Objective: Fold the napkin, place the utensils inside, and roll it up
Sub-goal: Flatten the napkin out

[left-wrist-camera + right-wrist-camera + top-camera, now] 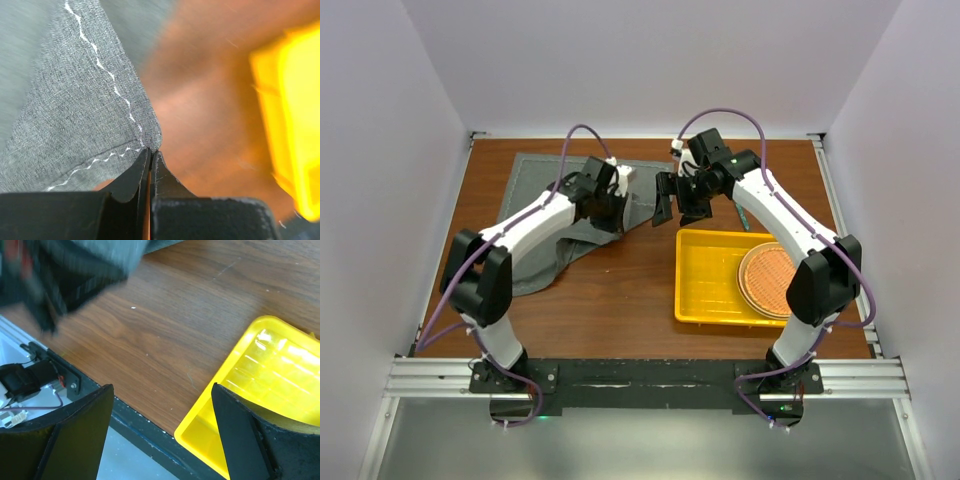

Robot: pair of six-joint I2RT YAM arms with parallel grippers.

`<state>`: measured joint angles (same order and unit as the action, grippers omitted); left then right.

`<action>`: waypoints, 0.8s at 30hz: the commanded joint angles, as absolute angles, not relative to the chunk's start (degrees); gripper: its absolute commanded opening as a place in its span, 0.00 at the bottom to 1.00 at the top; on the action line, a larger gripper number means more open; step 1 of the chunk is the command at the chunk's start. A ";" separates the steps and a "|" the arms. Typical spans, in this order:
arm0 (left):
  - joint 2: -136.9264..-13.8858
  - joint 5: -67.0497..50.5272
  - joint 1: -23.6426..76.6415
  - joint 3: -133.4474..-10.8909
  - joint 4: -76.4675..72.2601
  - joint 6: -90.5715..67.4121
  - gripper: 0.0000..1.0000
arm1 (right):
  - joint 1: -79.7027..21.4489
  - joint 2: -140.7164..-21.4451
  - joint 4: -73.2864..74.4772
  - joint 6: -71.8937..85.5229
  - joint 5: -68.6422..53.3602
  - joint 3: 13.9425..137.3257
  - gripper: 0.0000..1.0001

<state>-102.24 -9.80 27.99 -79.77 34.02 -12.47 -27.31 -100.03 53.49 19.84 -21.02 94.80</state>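
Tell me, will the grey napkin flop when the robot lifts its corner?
Probably floppy: the napkin sags in folds below the corner that the left gripper pinches. Likely light too, since that small pinch holds it.

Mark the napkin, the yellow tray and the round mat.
napkin (532,180): top view, on its flat far part.
yellow tray (705,280): top view, on the bare floor at its left side.
round mat (770,278): top view, on its middle.

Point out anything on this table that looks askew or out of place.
The napkin is rumpled: one stitched corner is pinched in the shut left pincer, and the rest sags in bunched folds instead of lying flat.
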 commanded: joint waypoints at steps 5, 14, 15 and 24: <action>-89.75 -20.82 35.59 -64.79 26.82 -24.77 0.00 | -26.28 -97.47 56.95 19.34 -13.90 95.28 0.84; -79.20 -27.07 37.62 -51.59 13.19 -35.59 0.27 | -23.73 -97.02 54.67 16.62 -13.01 91.40 0.84; -77.45 -27.51 37.62 -51.59 12.40 -35.94 0.32 | -23.73 -97.38 54.67 16.70 -13.79 91.84 0.84; -71.19 -14.96 26.83 -53.70 19.40 -32.09 0.20 | -30.58 -104.31 53.70 18.45 -15.55 97.20 0.85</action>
